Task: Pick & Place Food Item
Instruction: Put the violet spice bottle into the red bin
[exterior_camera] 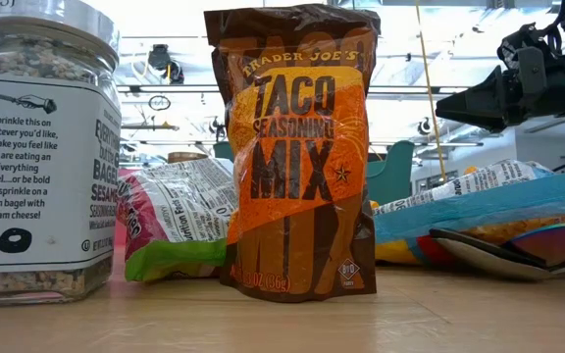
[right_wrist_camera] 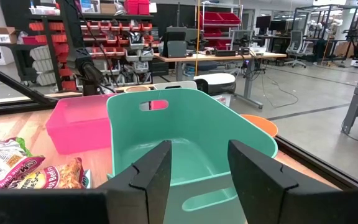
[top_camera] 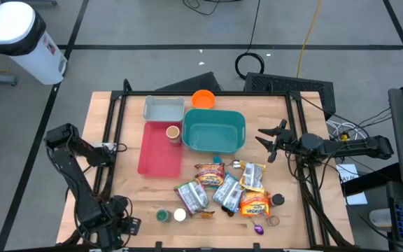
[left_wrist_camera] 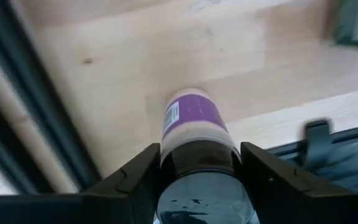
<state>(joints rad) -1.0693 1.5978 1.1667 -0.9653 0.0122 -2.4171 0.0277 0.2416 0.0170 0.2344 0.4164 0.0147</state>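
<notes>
From above, the teal bin sits mid-table and serves as our landmark. It looks empty, apart from a small pale fleck at its near edge that I can't identify. The pile of snack packets lies just on the near side of it, none placed yet. The pink tray lies beside the bin toward the left arm, with a grey tub and a small cup close by and an orange bowl at the bin's far corner. The right gripper hovers just beside the bin, fingers spread and empty. The left gripper is at the table's near corner, well away from the bin.

At table level, a taco seasoning pouch stands upright, a spice jar beside it, the bin only a sliver behind.

The left wrist view gives the action: the left gripper has its fingers closed on either side of a purple-labelled bottle, holding it clear of the wood.

The right wrist view looks into the bin, bare inside, between parted, empty fingers.

My judgement: early going, first pick in hand, the carry and drop are left.
</notes>
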